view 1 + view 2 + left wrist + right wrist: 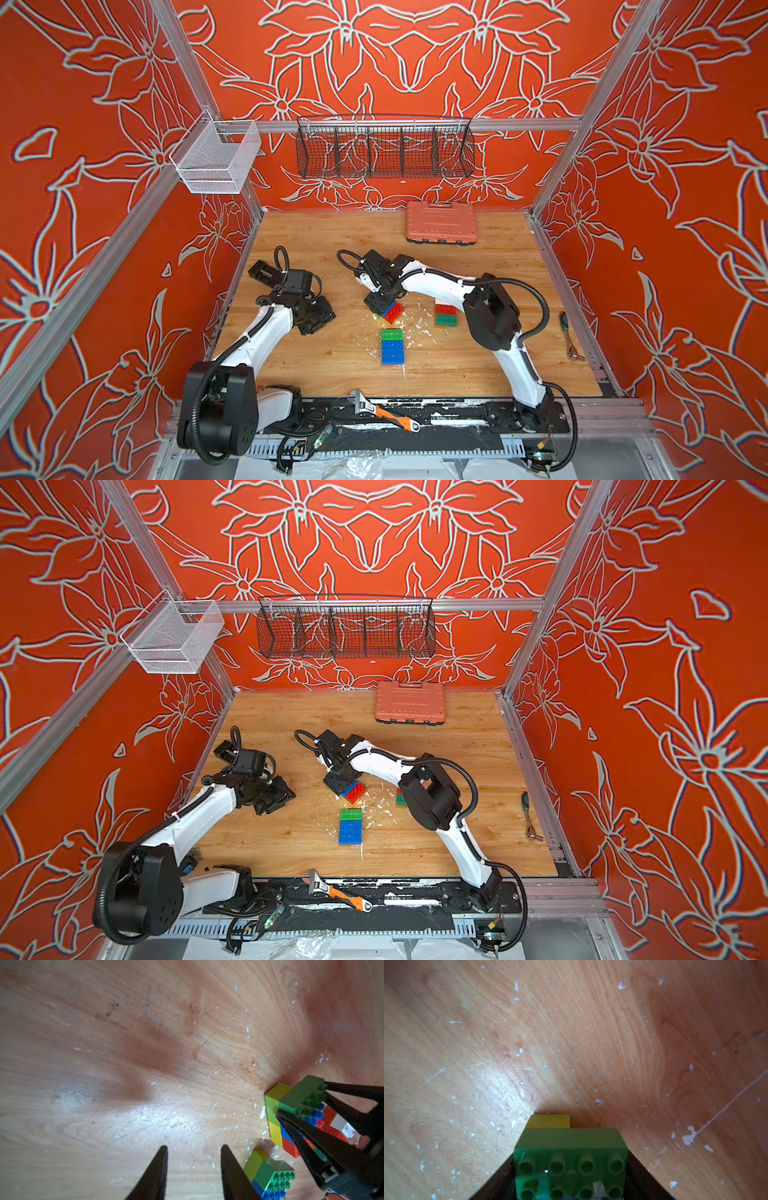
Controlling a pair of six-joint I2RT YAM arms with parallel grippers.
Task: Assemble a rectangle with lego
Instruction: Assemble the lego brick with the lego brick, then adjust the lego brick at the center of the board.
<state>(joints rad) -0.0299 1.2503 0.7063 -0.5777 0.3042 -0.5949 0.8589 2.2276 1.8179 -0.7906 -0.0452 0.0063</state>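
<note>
Three lego clusters lie mid-table. The middle stack [394, 312] [354, 791] of red, blue and yellow bricks carries a dark green brick [571, 1157] [301, 1095] at its end. My right gripper [378, 305] [337, 785] reaches down over that end, its black fingers [332, 1142] pressed against both short sides of the green brick. A yellow brick [550, 1121] pokes out below it. A green-and-blue block [392, 347] [350, 826] [270, 1172] lies nearer the front. A red, green and orange block [446, 313] sits to the right, half hidden by the right arm in a top view [400, 799]. My left gripper [316, 318] [194, 1147] stands open over bare wood, left of the bricks.
A salmon-pink ribbed case [440, 227] lies at the back. An adjustable wrench [384, 413] rests on the front rail, and a small ratchet tool [571, 336] lies by the right edge. Wire baskets [384, 147] hang on the back rail. White flecks litter the wood.
</note>
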